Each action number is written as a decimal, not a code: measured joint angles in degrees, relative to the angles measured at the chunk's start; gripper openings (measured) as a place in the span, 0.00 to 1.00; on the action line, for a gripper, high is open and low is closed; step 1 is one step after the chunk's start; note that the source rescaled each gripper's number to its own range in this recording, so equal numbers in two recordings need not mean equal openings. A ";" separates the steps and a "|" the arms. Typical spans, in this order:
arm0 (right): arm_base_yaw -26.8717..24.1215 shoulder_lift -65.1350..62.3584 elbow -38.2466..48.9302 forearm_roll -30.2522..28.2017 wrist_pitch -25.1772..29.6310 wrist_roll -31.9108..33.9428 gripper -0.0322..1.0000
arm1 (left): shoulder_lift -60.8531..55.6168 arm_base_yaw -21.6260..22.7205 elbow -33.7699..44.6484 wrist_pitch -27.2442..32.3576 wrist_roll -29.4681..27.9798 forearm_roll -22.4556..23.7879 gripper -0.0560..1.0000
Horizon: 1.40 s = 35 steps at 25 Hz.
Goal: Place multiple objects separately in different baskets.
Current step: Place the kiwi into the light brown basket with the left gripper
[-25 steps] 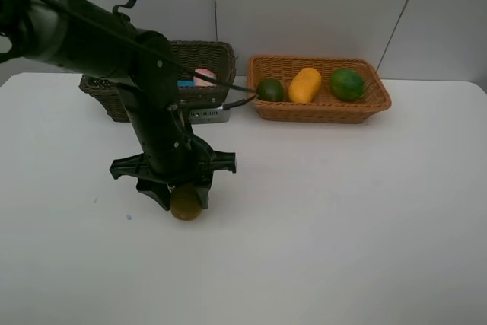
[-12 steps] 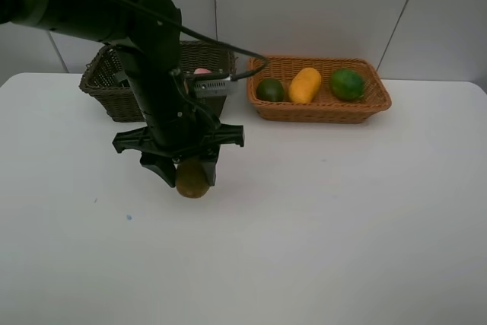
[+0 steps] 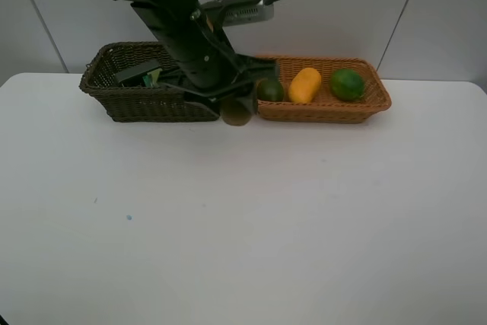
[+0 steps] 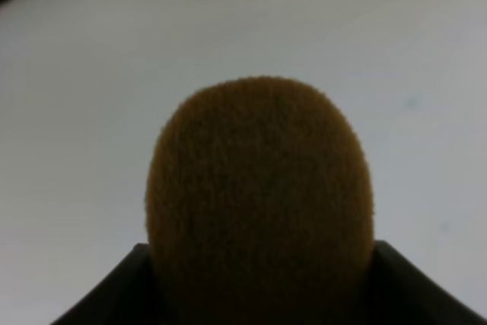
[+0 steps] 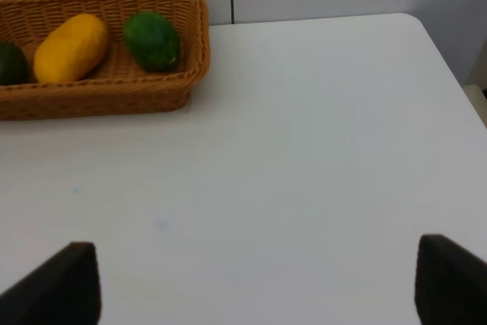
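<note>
Between the two baskets, above the white surface (image 3: 304, 226): left hand (image 3: 237, 108) clamped on brown kiwi (image 3: 236, 112). Orange-tan basket (image 3: 377, 97): yellow mango (image 3: 304, 84), two green fruits (image 3: 346, 84). Dark basket (image 3: 141, 103): contents unclear. Right hand (image 5: 251, 279): spread wide, holding nothing.

A fuzzy brown kiwi (image 4: 259, 195) in the left gripper; a yellow mango (image 3: 305, 84) and two green fruits (image 3: 347, 84) in an orange-tan woven basket (image 3: 323, 110).

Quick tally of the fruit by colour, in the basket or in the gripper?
Green fruit: 2
Yellow mango: 1
Brown kiwi: 1, held in the left gripper
Total: 4
</note>
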 joint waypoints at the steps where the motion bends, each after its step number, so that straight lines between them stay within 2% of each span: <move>1: 0.00 0.00 0.00 0.00 0.00 0.00 1.00 | 0.00 0.00 -0.44 -2.00 0.59 0.10 0.42; 8: 0.00 0.00 0.00 0.00 0.00 0.00 1.00 | 0.06 0.00 -0.68 -14.68 4.21 0.46 0.42; 13: 0.00 0.00 0.00 0.00 0.00 0.00 1.00 | 2.43 0.00 -0.79 -25.67 8.73 2.72 0.42; 24: 0.00 0.00 0.00 0.00 0.00 0.00 1.00 | 16.65 0.00 -1.33 -59.75 12.31 11.11 0.42; 27: 0.00 0.00 0.00 0.00 0.00 0.00 1.00 | 20.83 0.00 -4.91 -62.59 12.31 11.67 0.42; 31: 0.00 0.00 0.00 0.00 0.00 0.00 1.00 | 26.72 0.00 -12.59 -63.01 12.31 11.98 0.42; 35: 0.00 0.00 0.00 0.00 0.00 0.00 1.00 | 31.66 0.00 -21.09 -58.27 12.31 12.13 0.42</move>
